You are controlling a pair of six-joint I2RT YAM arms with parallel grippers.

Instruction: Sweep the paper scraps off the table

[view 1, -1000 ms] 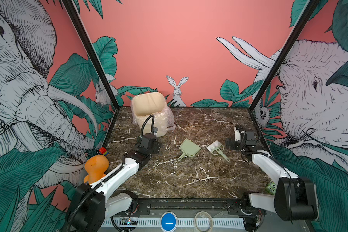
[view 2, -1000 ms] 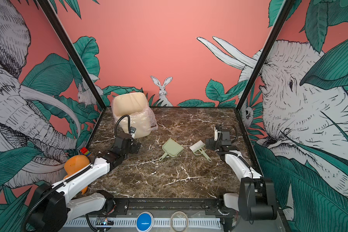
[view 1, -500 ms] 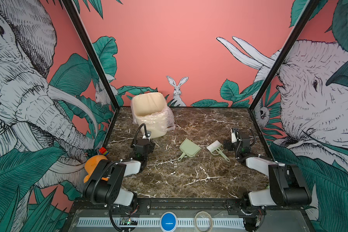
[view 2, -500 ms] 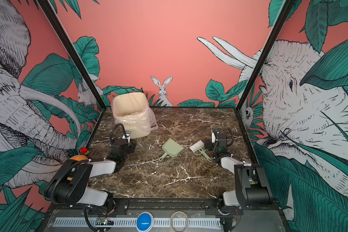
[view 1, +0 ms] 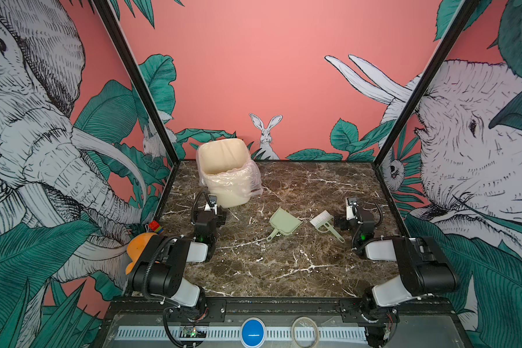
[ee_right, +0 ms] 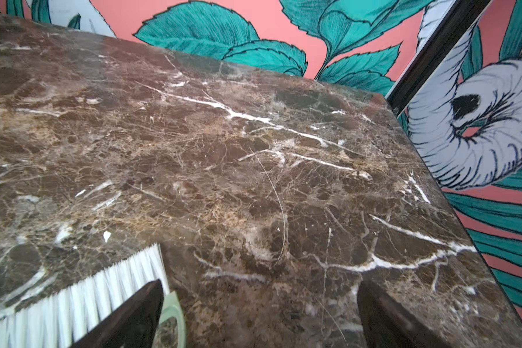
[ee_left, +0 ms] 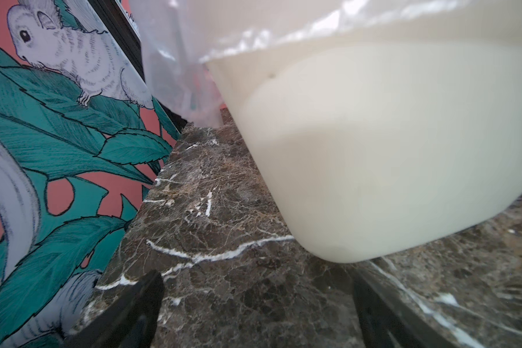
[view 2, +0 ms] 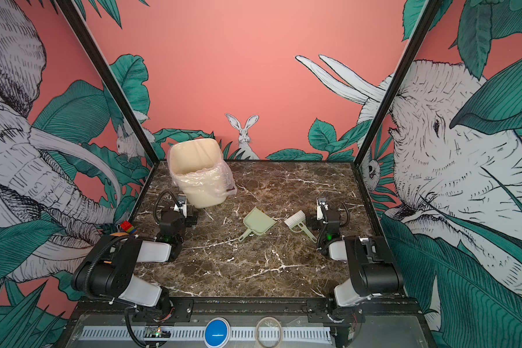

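Small white paper scraps lie scattered on the table. The dark marble table (view 1: 284, 271) holds a pale green dustpan (view 1: 285, 224) and a white-bristled brush (view 1: 324, 223) side by side in the middle. My left gripper (ee_left: 258, 289) is open and empty, low over the table just in front of the cream bin (view 1: 226, 174). My right gripper (ee_right: 261, 292) is open too, with only bare marble between its fingers. The brush's bristles (ee_right: 73, 295) lie right beside one of its fingers. In both top views the arms sit folded near the front edge.
The bin (view 2: 198, 174) with its clear liner stands at the back left, close to the left wall. An orange toy (view 1: 139, 244) and a coloured block (view 1: 155, 226) lie outside the left edge. Painted walls close in three sides.
Both arms have folded back toward the front edge, elbows drawn in. The grippers have shifted only slightly and stay open; dustpan, brush and bin have not moved.
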